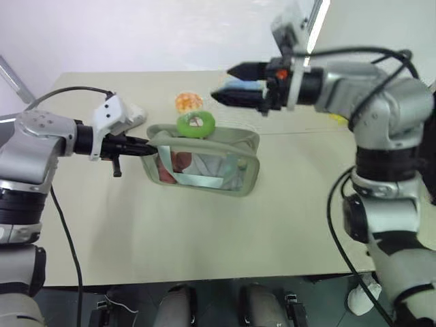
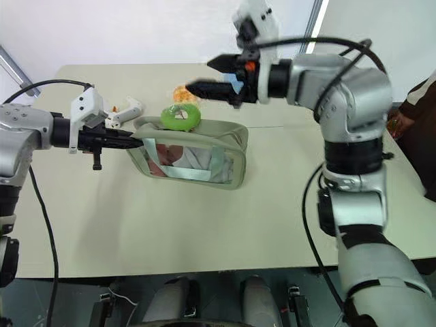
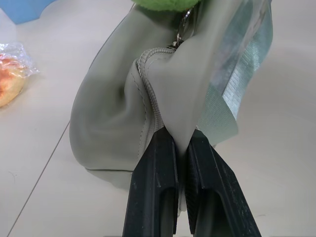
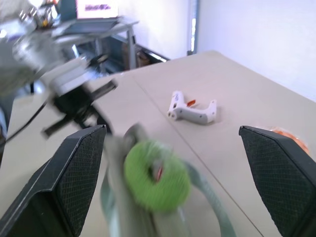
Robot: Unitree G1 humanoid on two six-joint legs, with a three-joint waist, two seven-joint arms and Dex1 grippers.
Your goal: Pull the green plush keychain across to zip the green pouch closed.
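The green pouch [image 1: 204, 160] stands on the beige table [image 1: 204, 231], its clear side panel facing me. The green plush keychain [image 1: 196, 123] rests on the pouch's top, near the left end of the zip. My left gripper [image 1: 148, 144] is shut on the fabric at the pouch's left end; in the left wrist view its fingers [image 3: 155, 177] pinch the cloth beside the zip [image 3: 148, 94]. My right gripper [image 1: 220, 83] hovers open above and to the right of the keychain, touching nothing. In the right wrist view the keychain [image 4: 157, 175] lies between and below the spread fingers [image 4: 74, 173].
An orange-white ball in a clear wrapper [image 1: 189, 102] lies just behind the pouch. A white glue gun [image 2: 126, 111] sits behind my left gripper. A blue block [image 3: 24, 10] lies at the back. A person's sleeve [image 2: 417, 109] shows at the right edge.
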